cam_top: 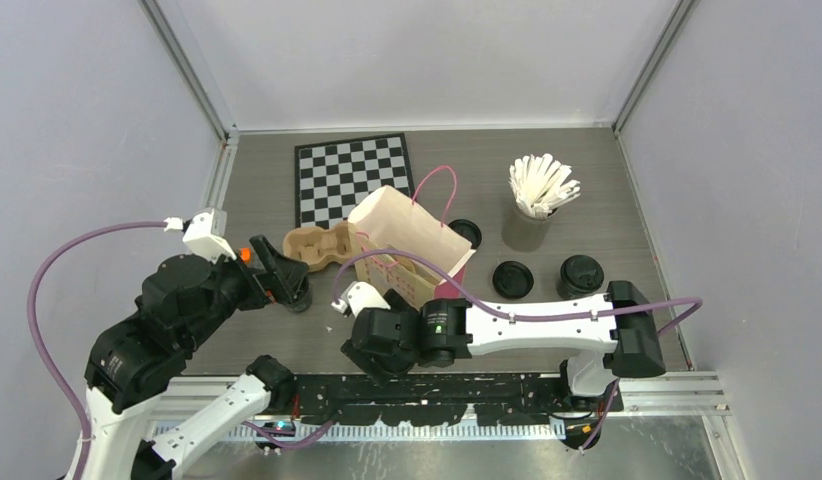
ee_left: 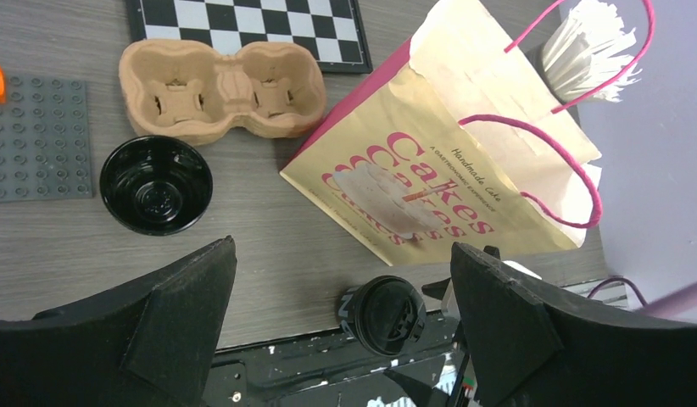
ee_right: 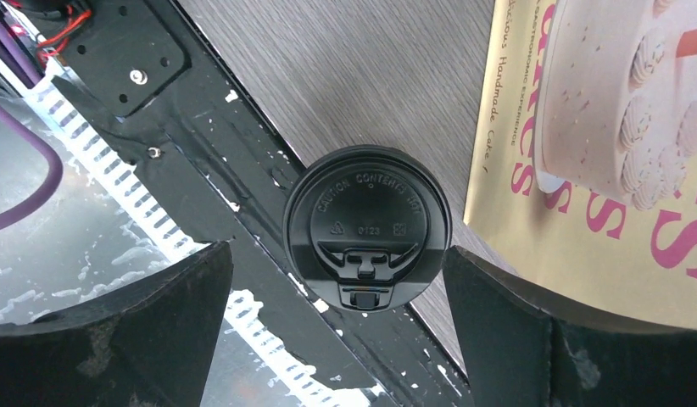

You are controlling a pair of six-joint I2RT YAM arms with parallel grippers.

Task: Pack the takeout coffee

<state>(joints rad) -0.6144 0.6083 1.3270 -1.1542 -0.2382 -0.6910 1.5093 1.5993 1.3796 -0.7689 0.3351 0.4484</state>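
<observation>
The right jaws stand wide, empty, short of the black lid (ee_right: 366, 225), which sits ahead of them at the edge of the counter (ee_right: 362, 68), almost in line with one jaw. An uneven close may shove it over that edge, or the outer jaw may snag the paper bag (ee_right: 582, 170) just beside it. The left jaws gape, holding nothing, and the open cup (ee_left: 157, 184) sits ahead of them, apart.

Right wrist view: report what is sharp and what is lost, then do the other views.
Right wrist: the black lid is crisp, embossed lettering legible; fingers near-black, without detail. Left wrist: the paper bag print reads clearly; a purple smear at the right edge is out of focus. Top external: even, soft light, faint shadows.
</observation>
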